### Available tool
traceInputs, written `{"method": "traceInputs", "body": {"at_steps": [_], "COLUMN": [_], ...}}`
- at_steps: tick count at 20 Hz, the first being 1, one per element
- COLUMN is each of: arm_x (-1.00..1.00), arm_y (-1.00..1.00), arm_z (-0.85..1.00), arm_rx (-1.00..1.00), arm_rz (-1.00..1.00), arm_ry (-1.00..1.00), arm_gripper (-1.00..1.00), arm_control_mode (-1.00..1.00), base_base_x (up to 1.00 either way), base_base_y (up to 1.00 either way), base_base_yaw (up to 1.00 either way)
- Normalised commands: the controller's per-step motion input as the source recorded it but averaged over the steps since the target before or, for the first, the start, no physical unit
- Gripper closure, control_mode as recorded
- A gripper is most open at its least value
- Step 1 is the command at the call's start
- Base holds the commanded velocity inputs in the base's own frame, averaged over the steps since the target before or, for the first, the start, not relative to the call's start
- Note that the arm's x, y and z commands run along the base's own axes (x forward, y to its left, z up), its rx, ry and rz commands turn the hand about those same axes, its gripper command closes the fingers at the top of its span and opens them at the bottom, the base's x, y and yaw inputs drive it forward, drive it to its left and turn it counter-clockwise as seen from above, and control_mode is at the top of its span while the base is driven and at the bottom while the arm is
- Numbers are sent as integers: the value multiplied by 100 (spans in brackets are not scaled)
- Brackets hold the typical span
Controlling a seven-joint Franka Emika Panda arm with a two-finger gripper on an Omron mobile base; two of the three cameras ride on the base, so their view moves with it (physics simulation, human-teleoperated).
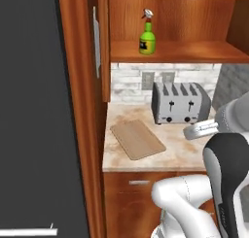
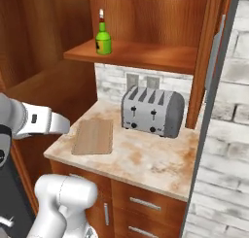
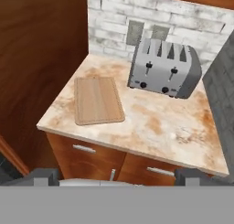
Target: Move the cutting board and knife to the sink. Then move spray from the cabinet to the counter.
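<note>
The light-wood cutting board (image 1: 137, 139) (image 2: 93, 136) (image 3: 98, 100) lies flat on the left part of the mottled beige counter (image 1: 182, 152) (image 2: 146, 161) (image 3: 160, 122). The green spray (image 1: 147, 38) (image 2: 102, 38) stands upright on the shelf of the open reddish-brown cabinet (image 1: 194, 51) (image 2: 146, 55). My gripper (image 3: 118, 177) hangs above and in front of the counter's front edge, open wide, nothing between its fingers. The knife and the sink are out of view.
A silver four-slot toaster (image 1: 180, 103) (image 2: 152, 111) (image 3: 164, 67) stands at the back of the counter, right of the board. The cabinet door (image 1: 99, 38) stands open on the left with its bar handle. Drawers (image 2: 141, 203) sit below the counter. A brick wall (image 2: 223, 149) bounds the right side.
</note>
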Motion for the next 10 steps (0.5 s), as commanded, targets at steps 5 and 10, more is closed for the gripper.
{"method": "traceInputs", "body": {"at_steps": [5,10], "arm_x": [0,0], "arm_y": [0,0], "arm_z": [0,0], "arm_rx": [0,0], "arm_rz": [0,0], "arm_ry": [0,0], "arm_gripper": [-100,-100], "arm_control_mode": [100,100], "base_base_x": [-66,-2], "base_base_y": [0,30], "base_base_yaw": [8,12]}}
